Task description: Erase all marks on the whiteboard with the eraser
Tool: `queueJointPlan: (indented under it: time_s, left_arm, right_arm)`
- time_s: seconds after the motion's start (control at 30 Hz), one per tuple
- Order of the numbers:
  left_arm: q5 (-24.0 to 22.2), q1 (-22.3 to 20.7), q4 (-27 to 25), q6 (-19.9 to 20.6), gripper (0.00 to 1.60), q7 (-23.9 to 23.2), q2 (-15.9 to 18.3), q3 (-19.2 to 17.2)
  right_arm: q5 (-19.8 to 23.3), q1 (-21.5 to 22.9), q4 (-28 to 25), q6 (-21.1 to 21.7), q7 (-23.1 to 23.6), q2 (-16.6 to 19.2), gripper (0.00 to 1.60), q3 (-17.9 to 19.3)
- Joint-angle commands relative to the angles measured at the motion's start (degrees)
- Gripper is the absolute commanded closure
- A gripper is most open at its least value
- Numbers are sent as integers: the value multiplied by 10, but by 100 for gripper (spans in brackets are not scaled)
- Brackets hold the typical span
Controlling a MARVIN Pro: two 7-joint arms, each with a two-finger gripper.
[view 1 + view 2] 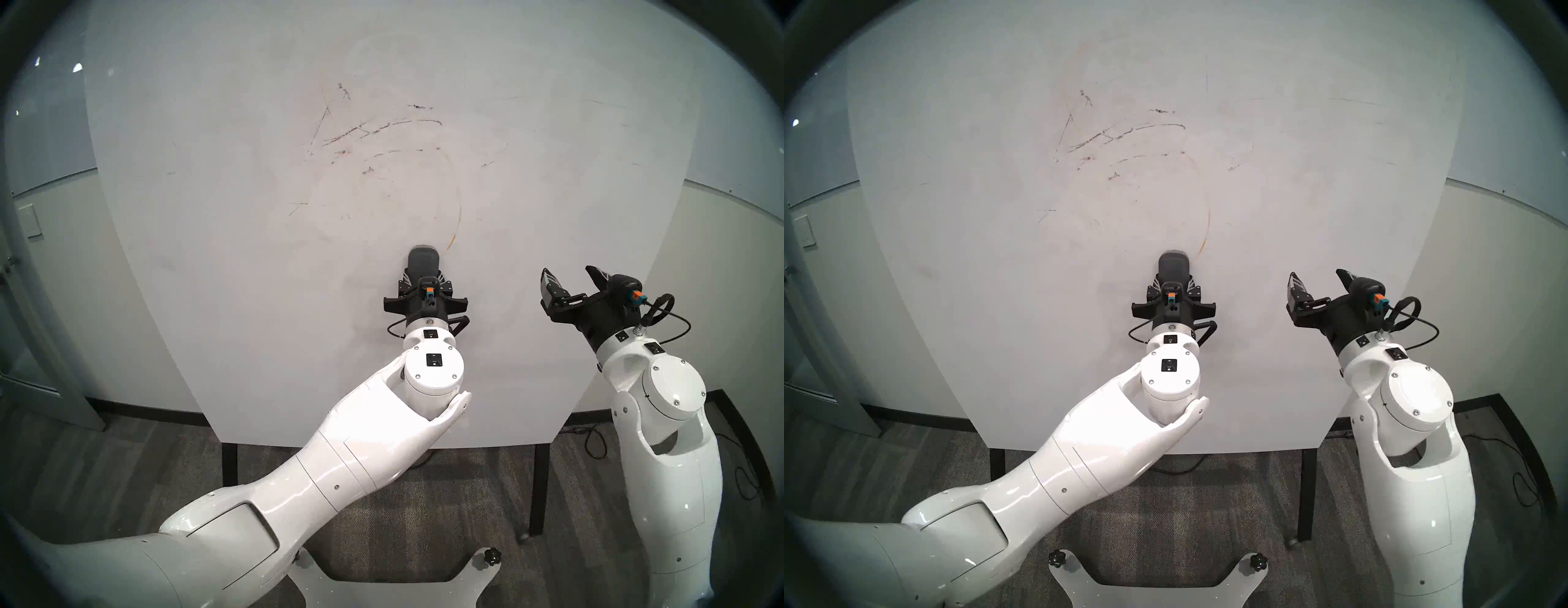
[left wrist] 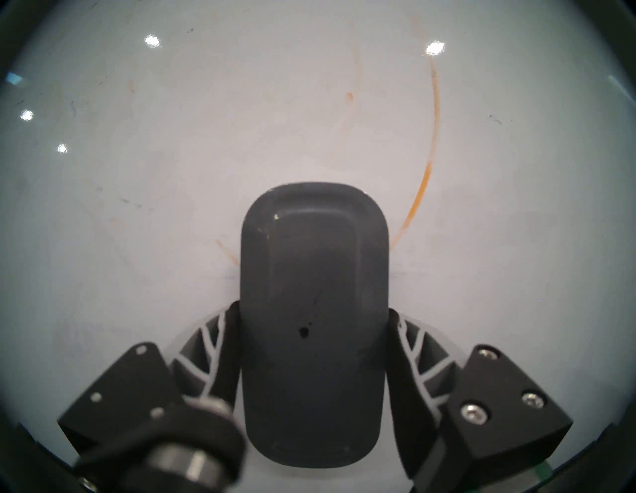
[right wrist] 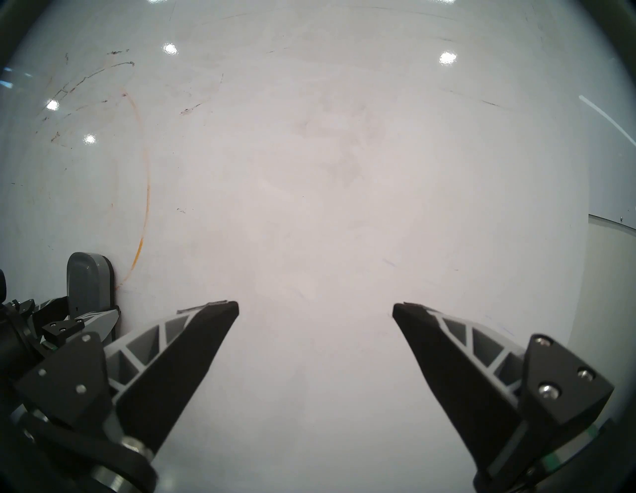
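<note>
Mid-wipe: left gripper (image 1: 423, 285) clamps eraser (image 1: 423, 262) on board (image 1: 212, 170), right gripper (image 1: 572, 280) open, idle; next, sweep up over orange arc (image 1: 457, 220) & black streaks (image 1: 373, 129).

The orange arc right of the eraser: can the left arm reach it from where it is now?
Probably yes. The left gripper holds the eraser on the whiteboard, beside the orange arc; nothing lies between.
</note>
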Motion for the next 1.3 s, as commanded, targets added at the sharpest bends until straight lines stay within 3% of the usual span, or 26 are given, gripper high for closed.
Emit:
queueJointPlan:
  time_s: [0.0,0.8,1.27]
  left_arm:
    - [2,-5,1,-1,160,9,5,-12]
    - [-17,22,-19,9,160,16,32,-17]
    - [-12,-3,-7,17,160,11,15,-1]
  right_arm:
    - [-1,4,-13,-5,1,0,0,-2]
    - [-1,4,-13,-5,1,0,0,-2]
    - [-1,4,-13,-5,1,0,0,-2]
